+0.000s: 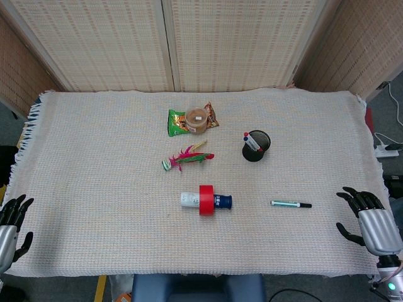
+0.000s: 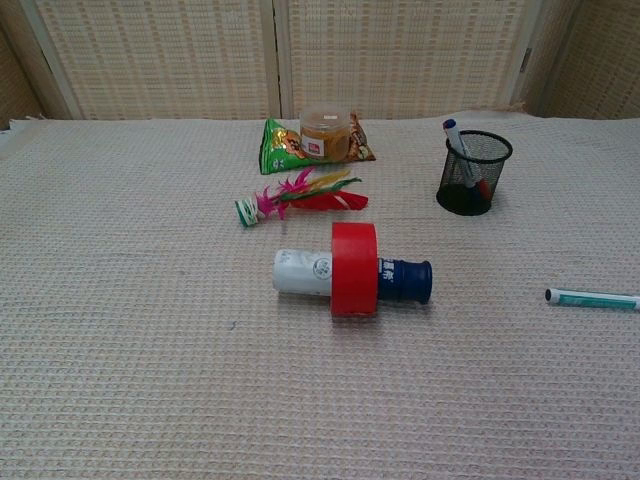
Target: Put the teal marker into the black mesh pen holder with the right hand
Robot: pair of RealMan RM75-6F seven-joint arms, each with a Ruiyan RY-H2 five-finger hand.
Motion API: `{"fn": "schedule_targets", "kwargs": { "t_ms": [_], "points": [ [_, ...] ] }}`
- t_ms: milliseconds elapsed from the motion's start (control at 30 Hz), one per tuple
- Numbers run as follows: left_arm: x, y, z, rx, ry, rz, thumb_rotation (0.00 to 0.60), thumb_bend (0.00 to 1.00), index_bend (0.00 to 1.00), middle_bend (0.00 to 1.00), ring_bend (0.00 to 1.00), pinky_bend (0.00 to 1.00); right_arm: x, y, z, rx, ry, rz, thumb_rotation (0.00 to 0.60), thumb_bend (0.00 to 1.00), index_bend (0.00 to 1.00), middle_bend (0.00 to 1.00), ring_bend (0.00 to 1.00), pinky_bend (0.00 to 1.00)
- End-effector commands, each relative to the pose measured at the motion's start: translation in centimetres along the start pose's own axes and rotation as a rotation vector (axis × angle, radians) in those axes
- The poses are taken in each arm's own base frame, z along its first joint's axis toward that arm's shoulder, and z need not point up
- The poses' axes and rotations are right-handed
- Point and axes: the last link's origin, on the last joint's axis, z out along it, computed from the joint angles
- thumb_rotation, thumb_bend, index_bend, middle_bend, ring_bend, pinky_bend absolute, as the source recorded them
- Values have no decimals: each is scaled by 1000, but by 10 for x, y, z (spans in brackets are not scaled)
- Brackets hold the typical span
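Observation:
The teal marker (image 1: 290, 204) (image 2: 592, 297) lies flat on the woven cloth at the right, black cap pointing right. Behind it stands the black mesh pen holder (image 1: 256, 146) (image 2: 474, 172) with a blue-capped pen inside. My right hand (image 1: 367, 215) hovers at the table's right edge, fingers spread and holding nothing, about a hand's width right of the marker. At the left front corner my left hand (image 1: 12, 220) is also open and empty. Neither hand shows in the chest view.
A white bottle with a red tape roll around it (image 1: 206, 200) (image 2: 351, 273) lies mid-table. A feathered shuttlecock (image 1: 187, 158) (image 2: 299, 199) and a snack bag with a round tub (image 1: 192, 120) (image 2: 314, 141) sit further back. Woven screens close the rear.

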Motion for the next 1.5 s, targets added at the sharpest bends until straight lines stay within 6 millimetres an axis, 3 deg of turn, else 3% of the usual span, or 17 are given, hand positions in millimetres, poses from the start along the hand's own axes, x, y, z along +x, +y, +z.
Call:
{"fn": "schedule_targets", "kwargs": {
  "t_ms": [33,767,900,1033,1133,1233,1500],
  "points": [
    [0,0,0,-2,1,0,600,416,100,14,0,185,0,-1,-1,3,2,1,600,176,242,142,205,186],
    [4,4,-5,-10,15,-19,600,417,100,13,0,189,-7,1,6,-15,-34,-17,600,176,249,142,205,186],
    [6,4,-6,-17,15,-29,600,418,100,13,0,189,-15,2,31,2,-103,-72,600,176,250,142,205,186],
    [6,3,-5,-16,13,-32,600,417,101,13,0,190,-16,1,42,8,-122,-90,600,176,250,142,205,186],
    [8,2,-6,-20,20,-46,600,416,101,13,0,190,-31,-14,84,72,-220,-166,600,176,251,142,205,186],
    [9,1,-6,-20,18,-47,600,416,100,13,0,190,-39,-25,103,97,-286,-209,600,176,251,142,205,186],
    [9,0,-6,-17,19,-52,600,417,100,13,0,190,-64,-45,128,144,-389,-285,600,176,256,142,220,187]
  ]
}}
